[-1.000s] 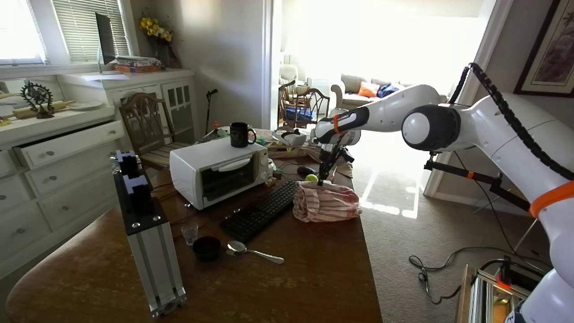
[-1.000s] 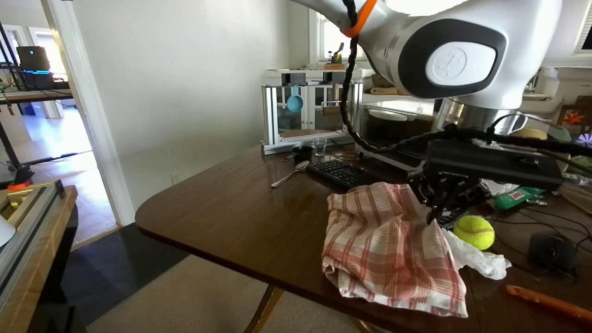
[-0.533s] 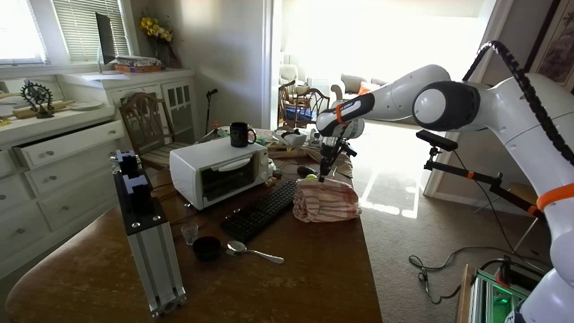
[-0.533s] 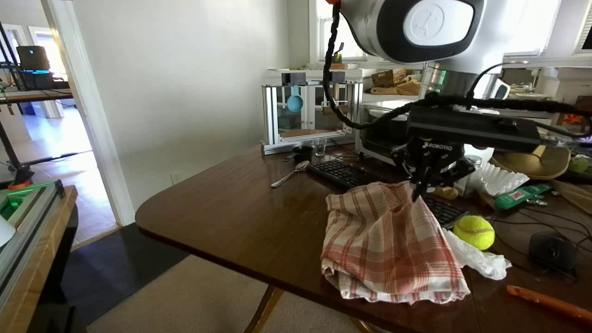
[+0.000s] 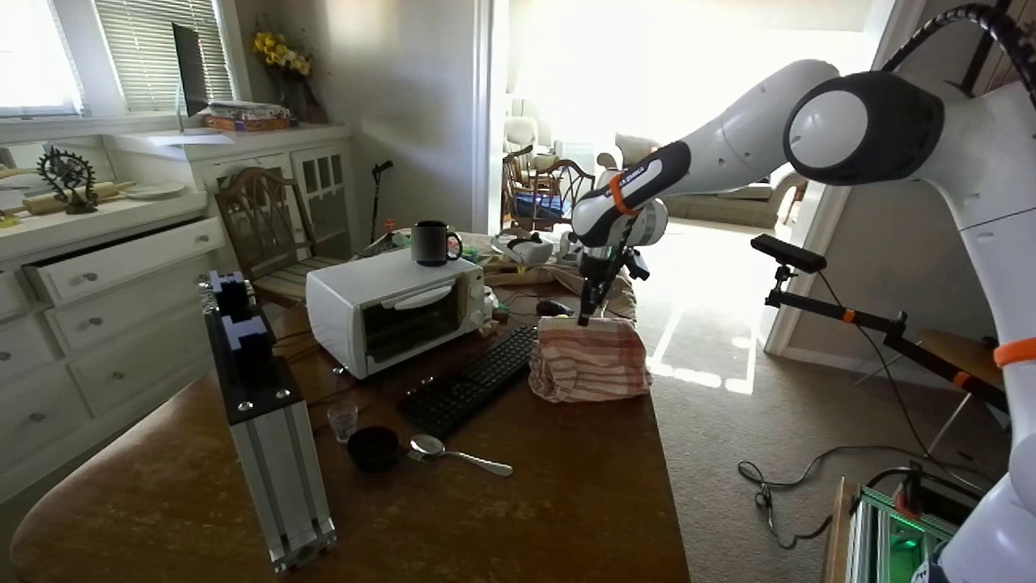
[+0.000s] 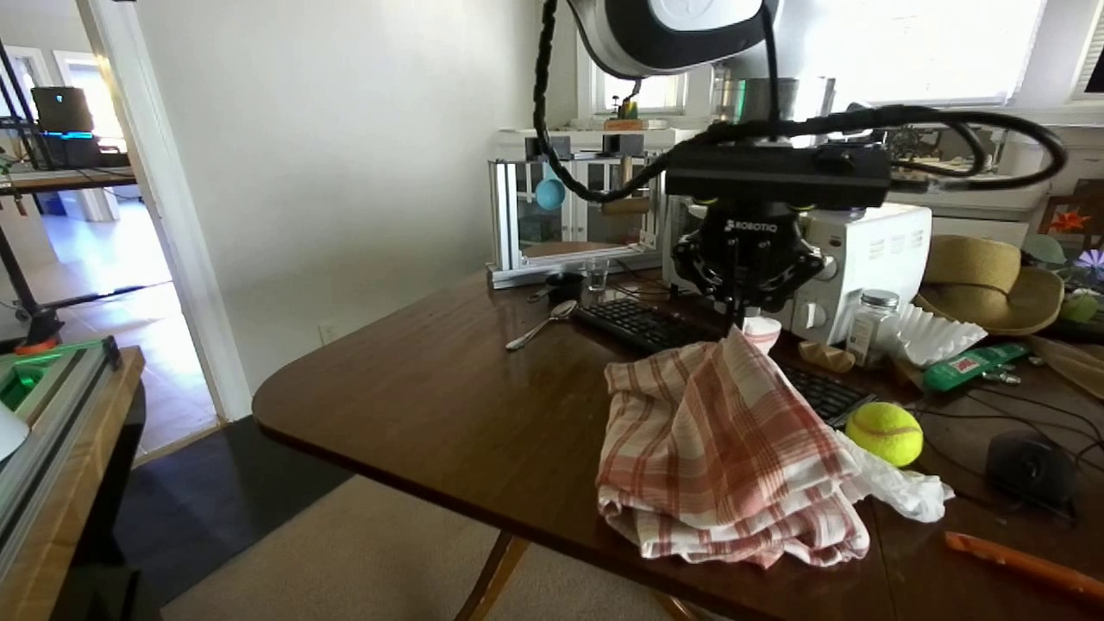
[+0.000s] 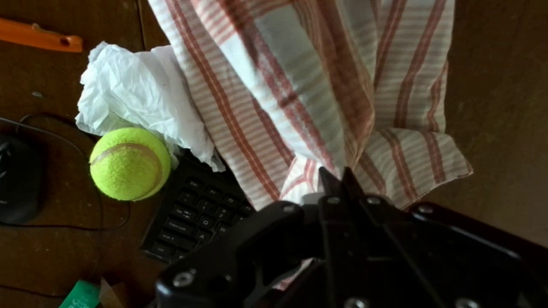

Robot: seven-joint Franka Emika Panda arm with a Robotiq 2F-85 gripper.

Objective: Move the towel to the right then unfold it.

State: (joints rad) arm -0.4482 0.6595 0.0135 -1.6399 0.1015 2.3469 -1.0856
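The towel, pinkish-red and white striped and checked, lies bunched in folded layers on the brown table by its edge. It also shows in an exterior view and fills the top of the wrist view. My gripper points down and is shut on a pinch of the towel, drawing it up into a raised peak. In the wrist view the gripper has its fingertips close together with the cloth gathered at them. The cloth between the fingers is mostly hidden. The towel's lower layers rest on the table.
A black keyboard lies beside the towel, with the white toaster oven behind it. A tennis ball, crumpled white paper and a black mouse are close by. A spoon lies further along.
My gripper has risen and moved toward the keyboard and toaster oven side, pulling the pinched towel part up into a taller peak. The lower layers have stayed nearly in place.
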